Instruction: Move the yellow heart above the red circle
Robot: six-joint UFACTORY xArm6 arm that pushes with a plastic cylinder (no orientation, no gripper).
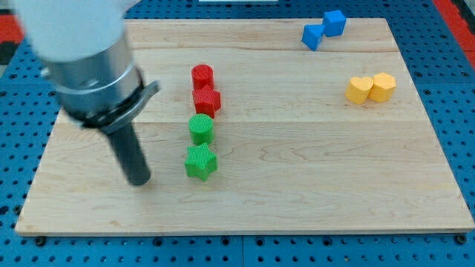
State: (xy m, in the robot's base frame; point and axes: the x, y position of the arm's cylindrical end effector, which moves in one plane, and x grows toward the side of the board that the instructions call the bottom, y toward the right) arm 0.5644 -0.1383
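Observation:
The yellow heart (359, 90) lies at the view's right, touching a yellow hexagon (383, 87) on its right side. The red circle (202, 76) stands left of the board's middle, near the top of a column of blocks. My tip (139, 180) rests on the board at the lower left, to the left of the green star (200, 162) and well apart from it. It is far from the yellow heart.
Below the red circle sit a red star (207, 101), a green circle (200, 128) and the green star, in one column. A blue triangle (312, 35) and a blue cube (334, 22) lie at the top right. The wooden board (312, 170) has blue pegboard around it.

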